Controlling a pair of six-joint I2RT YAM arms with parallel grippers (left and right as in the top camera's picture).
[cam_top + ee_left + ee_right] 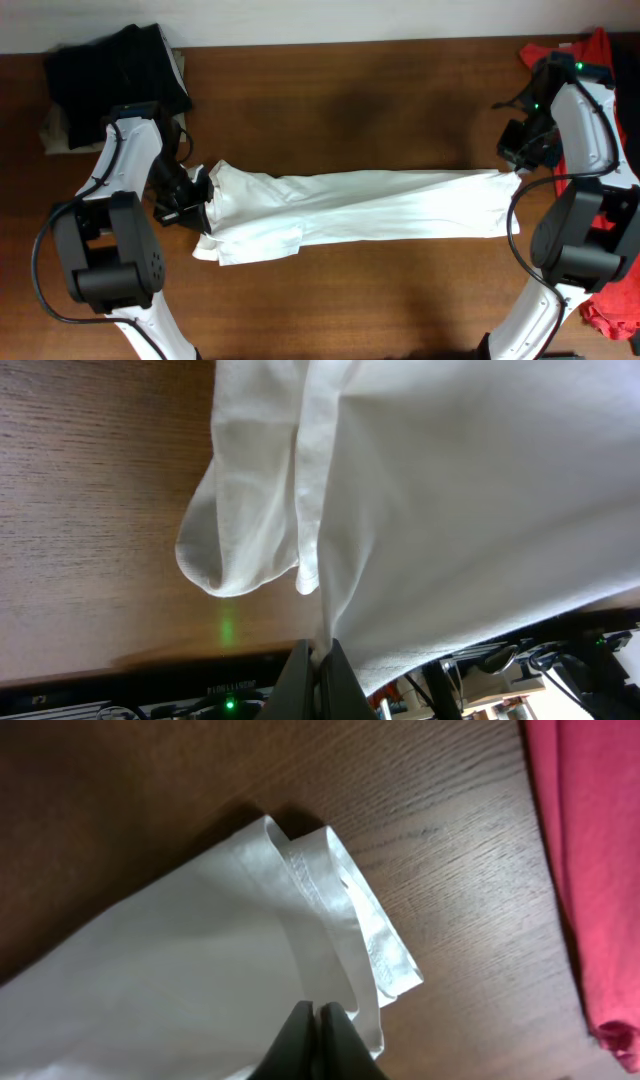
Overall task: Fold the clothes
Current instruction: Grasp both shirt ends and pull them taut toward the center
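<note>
2 clamps on T-shirt (360,205): left end effector (320,653), right end effector (318,1011) | red shirt (590,870) cropped

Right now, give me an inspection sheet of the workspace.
Surface: brown wood-grain table.
Job's things: white shirt, drawn into a long strip between both arms.
Clutter: black garment over a beige one, far left corner; red shirt at right.
Tools: left tool shut on the shirt's left end; right tool shut on its hem.
Cables: black cable looped beside each arm.
Surroundings: pale band past the far edge.
</note>
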